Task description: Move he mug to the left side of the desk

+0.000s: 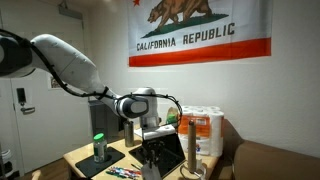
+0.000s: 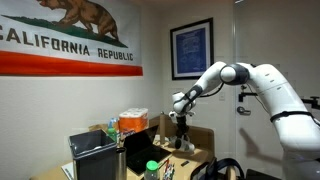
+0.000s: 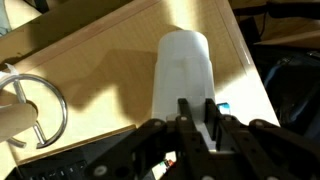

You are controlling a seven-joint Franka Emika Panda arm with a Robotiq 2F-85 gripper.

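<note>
The white cylindrical mug (image 3: 180,70) hangs below my gripper (image 3: 198,108) in the wrist view, over the light tan wooden desk (image 3: 100,60). The two dark fingers stand close together and pinch the mug. The mug casts a shadow on the desk beside it. In both exterior views the gripper (image 1: 150,128) (image 2: 180,122) is above the desk (image 1: 85,160), next to the open black laptop (image 1: 165,155); there the mug can be seen below the gripper.
A clear jar with a green lid (image 1: 100,147) stands on the desk. A pack of paper towels (image 1: 205,132) is behind the laptop. A metal wire ring (image 3: 35,105) lies near the mug. The desk edge (image 3: 245,60) and dark clutter are close by.
</note>
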